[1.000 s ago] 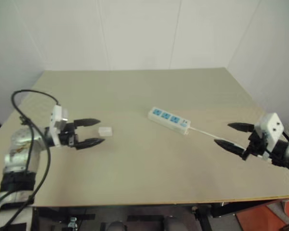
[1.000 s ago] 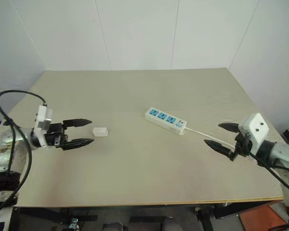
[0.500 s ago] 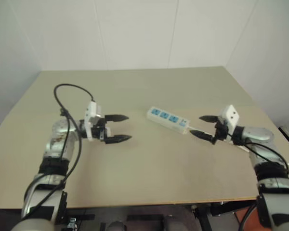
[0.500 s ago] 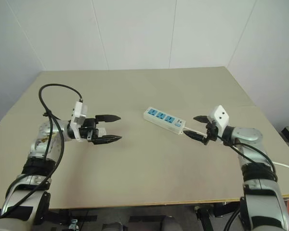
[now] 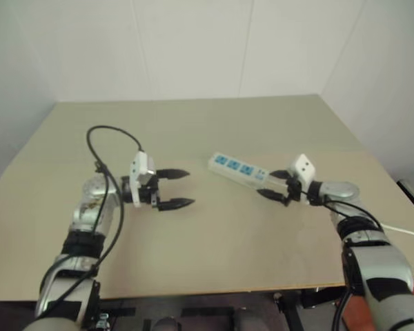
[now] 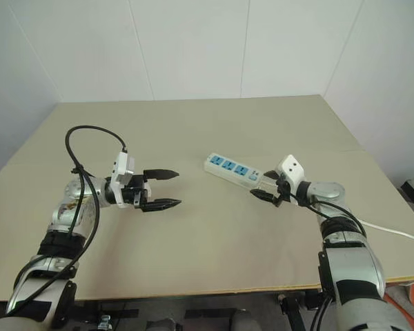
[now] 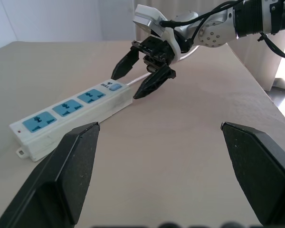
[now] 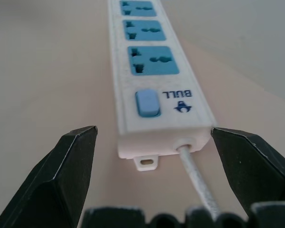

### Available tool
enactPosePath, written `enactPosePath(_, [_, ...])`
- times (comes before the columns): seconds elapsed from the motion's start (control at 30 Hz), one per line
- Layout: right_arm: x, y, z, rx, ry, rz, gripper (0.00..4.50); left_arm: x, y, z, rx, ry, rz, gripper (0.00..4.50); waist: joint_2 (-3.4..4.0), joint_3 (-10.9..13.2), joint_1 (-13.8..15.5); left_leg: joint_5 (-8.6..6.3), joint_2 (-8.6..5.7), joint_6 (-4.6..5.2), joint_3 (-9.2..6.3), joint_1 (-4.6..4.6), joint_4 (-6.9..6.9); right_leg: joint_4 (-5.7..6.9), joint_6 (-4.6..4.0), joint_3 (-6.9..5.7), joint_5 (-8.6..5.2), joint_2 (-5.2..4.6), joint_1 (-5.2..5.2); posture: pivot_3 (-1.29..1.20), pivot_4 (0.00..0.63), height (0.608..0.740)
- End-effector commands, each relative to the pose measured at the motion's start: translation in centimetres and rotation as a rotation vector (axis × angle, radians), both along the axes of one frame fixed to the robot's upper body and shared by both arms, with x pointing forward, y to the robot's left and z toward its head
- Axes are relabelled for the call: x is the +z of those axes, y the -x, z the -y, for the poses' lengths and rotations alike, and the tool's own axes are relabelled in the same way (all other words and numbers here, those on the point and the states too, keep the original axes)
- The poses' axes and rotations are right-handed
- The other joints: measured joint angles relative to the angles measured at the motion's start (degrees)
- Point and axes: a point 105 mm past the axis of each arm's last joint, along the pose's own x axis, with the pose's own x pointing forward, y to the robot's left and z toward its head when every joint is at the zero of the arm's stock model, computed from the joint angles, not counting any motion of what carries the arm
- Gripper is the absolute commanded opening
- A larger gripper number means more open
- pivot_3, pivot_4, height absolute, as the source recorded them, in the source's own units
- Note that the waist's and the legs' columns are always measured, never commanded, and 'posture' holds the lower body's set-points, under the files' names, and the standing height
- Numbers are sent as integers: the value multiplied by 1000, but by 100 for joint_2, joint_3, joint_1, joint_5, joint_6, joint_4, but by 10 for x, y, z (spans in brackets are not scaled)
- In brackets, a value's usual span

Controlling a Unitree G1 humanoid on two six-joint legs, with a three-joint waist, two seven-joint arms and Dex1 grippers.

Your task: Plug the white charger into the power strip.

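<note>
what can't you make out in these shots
- white charger: cannot place it; the left gripper may cover it in the head views.
- power strip: far end cut off by the right wrist view's edge.
- cord: its end runs off the head view's edge.

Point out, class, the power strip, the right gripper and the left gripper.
power strip (image 7: 71,107): left wrist view, middle blue socket face.
right gripper (image 7: 136,80): left wrist view, between its fingertips.
left gripper (image 5: 188,188): left eye view, between its fingertips.
</note>
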Motion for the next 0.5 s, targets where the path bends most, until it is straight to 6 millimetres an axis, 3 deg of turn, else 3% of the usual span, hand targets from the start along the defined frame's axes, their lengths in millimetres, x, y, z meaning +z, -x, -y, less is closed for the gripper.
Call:
enactPosePath(0.03, [18,-7,-1,-20,-4,68,4500,12,3,-3,13,14,43,4458,0,0,-10,0,0,0,0,0,0,0,0,0,0,0,0,0,150,740])
enactPosePath(0.5, [15,-15,-26,8,-22,5,4500,9,7,1,9,14,35,4458,1,0,-47,0,1,-1,0,0,-5,2,0,1,0,1,-4,0,150,740])
